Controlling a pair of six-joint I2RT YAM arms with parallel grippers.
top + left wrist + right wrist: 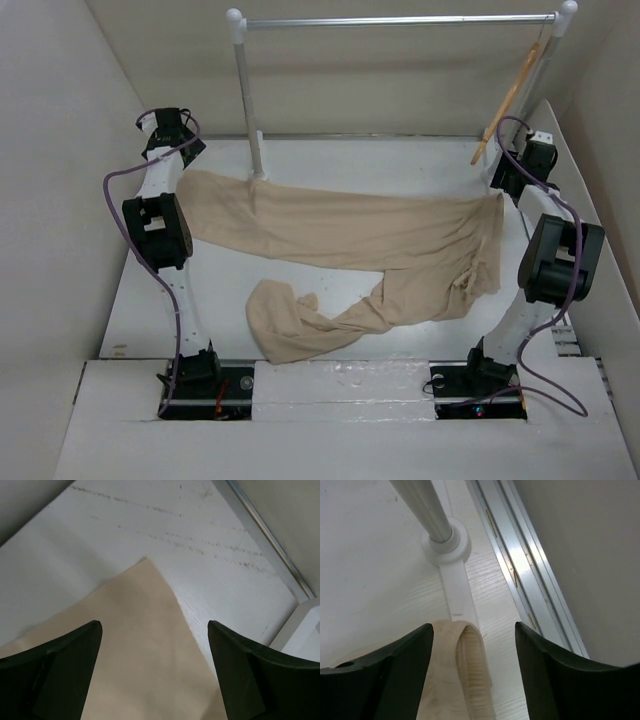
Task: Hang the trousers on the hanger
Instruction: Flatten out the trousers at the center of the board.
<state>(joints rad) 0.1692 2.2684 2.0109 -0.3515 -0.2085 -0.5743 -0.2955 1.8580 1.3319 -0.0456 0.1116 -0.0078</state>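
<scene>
The beige trousers [370, 230] lie flat across the table. One leg reaches to the far left and the other curls toward the front. The waist lies at the right. The wooden hanger [510, 100] hangs slanted from the right end of the rail. My left gripper [170, 145] is open over the far-left leg end. In the left wrist view, the cloth corner [135, 645] lies between the open left gripper [155, 625]. My right gripper [522, 168] is open above the waist. In the right wrist view, the ribbed waistband [462, 675] lies between the open right gripper [474, 626].
A white-posted rack with a silver rail [400, 20] stands at the back. Its left post [248, 100] rises beside the trousers, and its right post base [445, 542] is just beyond the waistband. A metal track [520, 565] runs along the right wall. Walls close in both sides.
</scene>
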